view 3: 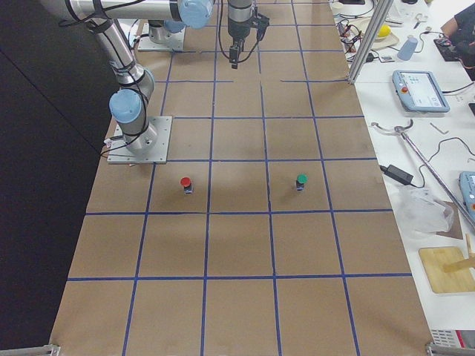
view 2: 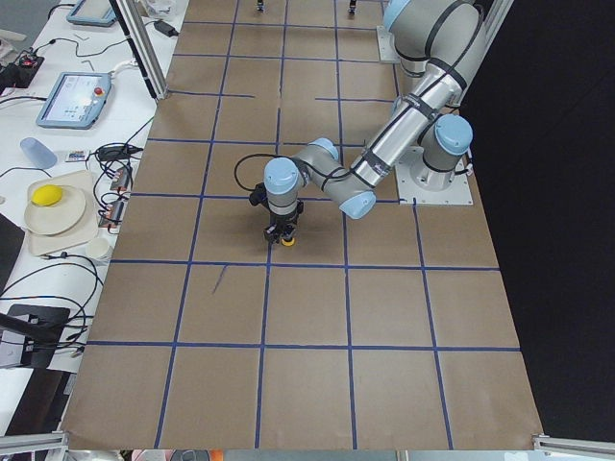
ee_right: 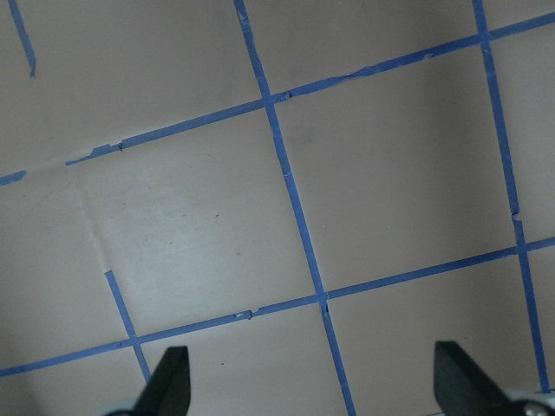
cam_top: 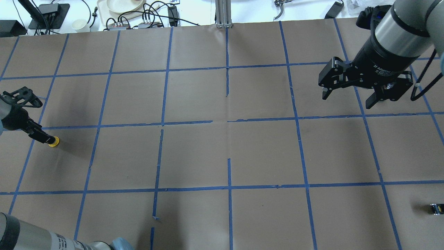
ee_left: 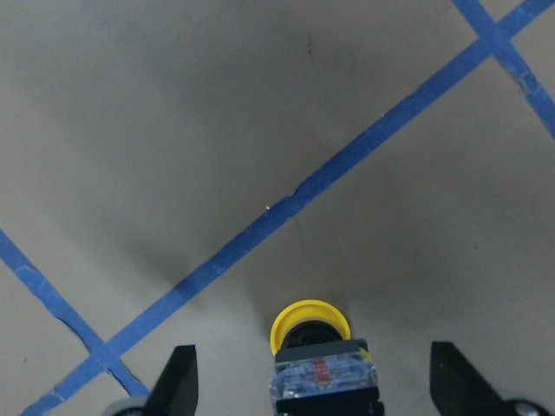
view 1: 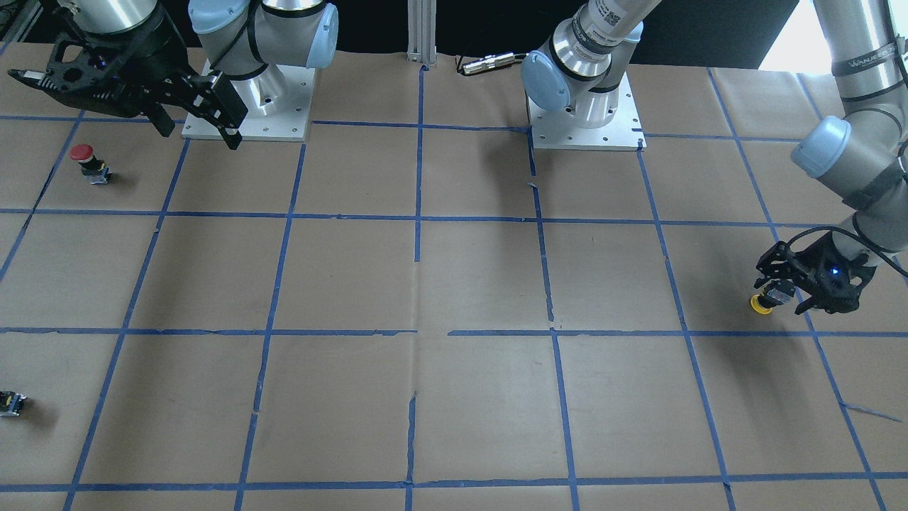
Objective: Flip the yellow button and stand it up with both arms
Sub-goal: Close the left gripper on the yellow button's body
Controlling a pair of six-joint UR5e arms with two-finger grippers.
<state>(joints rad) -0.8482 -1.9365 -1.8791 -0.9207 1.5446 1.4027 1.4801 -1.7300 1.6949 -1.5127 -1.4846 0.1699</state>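
Observation:
The yellow button (view 1: 762, 303) stands upside down on the brown paper, cap pointing away from the left wrist; it also shows in the overhead view (cam_top: 53, 141) and the left wrist view (ee_left: 312, 342). My left gripper (view 1: 782, 292) is low over it and open, with one finger (ee_left: 180, 381) on each side of the grey body and clear gaps between. My right gripper (cam_top: 347, 99) is open and empty, raised above the table on the far side, with bare paper below its fingertips (ee_right: 169, 381).
A red-capped button (view 1: 84, 160) stands near the right arm's base plate (view 1: 284, 121). A green-capped button (view 3: 300, 181) stands two squares over. Blue tape lines grid the paper.

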